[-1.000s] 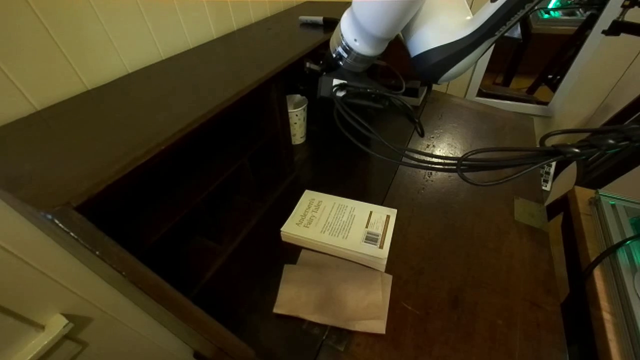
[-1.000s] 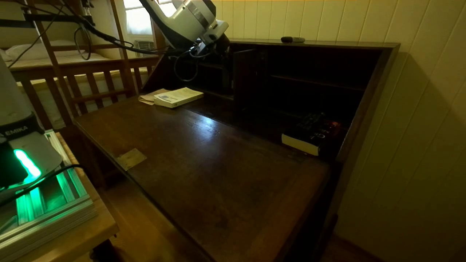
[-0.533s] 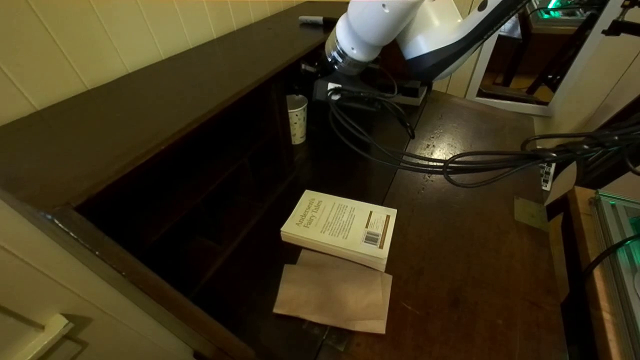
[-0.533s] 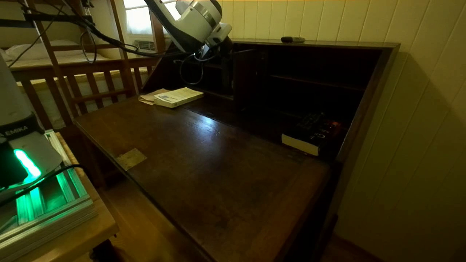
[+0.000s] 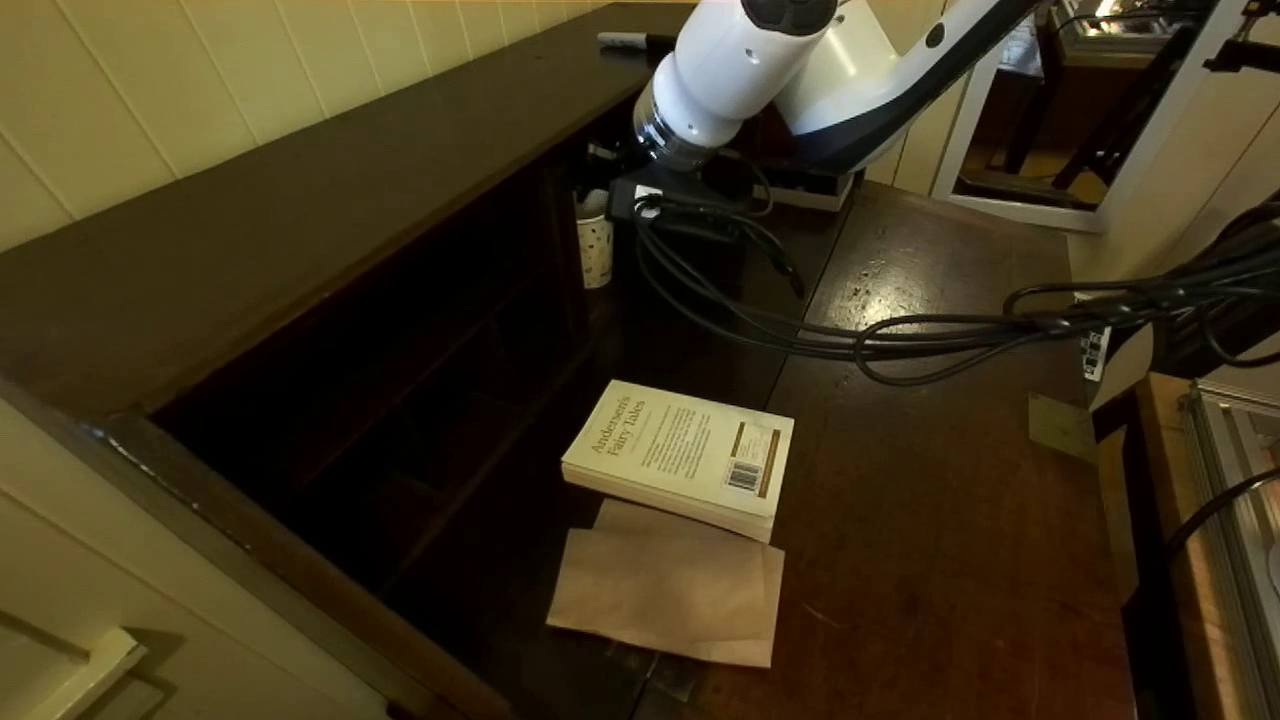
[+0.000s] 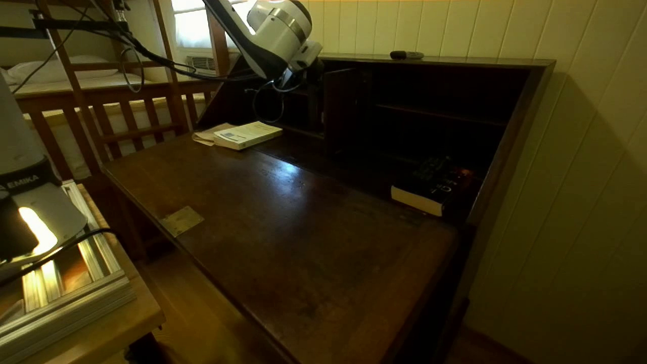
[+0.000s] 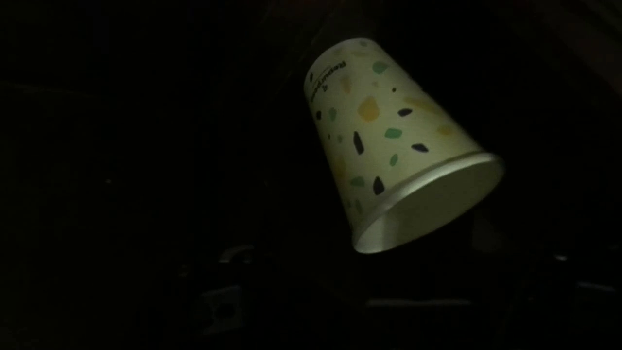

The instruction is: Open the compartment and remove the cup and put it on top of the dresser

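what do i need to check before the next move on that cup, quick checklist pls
1. Compartment door open: ok, it stands swung out in an exterior view.
2. Cup upright: ok, its narrower end is down in an exterior view.
3. Cup empty: cannot tell, the wrist view shows only part of its inside wall.
4. Jaws apart: ok, they are fully open.
5. Cables off the cup: ok, none crosses it in an exterior view.
6. Dresser top in sight for placing: ok, an exterior view shows its long surface, with a marker-like object lying on it.
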Motion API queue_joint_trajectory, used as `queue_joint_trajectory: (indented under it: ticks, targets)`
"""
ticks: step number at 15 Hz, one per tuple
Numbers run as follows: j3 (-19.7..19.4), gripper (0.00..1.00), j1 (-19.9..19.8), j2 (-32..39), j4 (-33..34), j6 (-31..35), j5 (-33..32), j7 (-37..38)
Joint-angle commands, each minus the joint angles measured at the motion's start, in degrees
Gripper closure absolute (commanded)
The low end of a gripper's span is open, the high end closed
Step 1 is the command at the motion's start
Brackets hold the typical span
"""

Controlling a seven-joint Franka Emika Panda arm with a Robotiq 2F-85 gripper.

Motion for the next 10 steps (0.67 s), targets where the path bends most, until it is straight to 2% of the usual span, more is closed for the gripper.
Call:
queue_joint_trajectory:
  ticks: [1,10]
  targets:
    - [-0.7,0.0,-0.1,2.5,3.2,2.8,-2.7,6.3]
    - [-0.3,0.0,-1.3,4.7,3.6,6.5,-1.2,10.3]
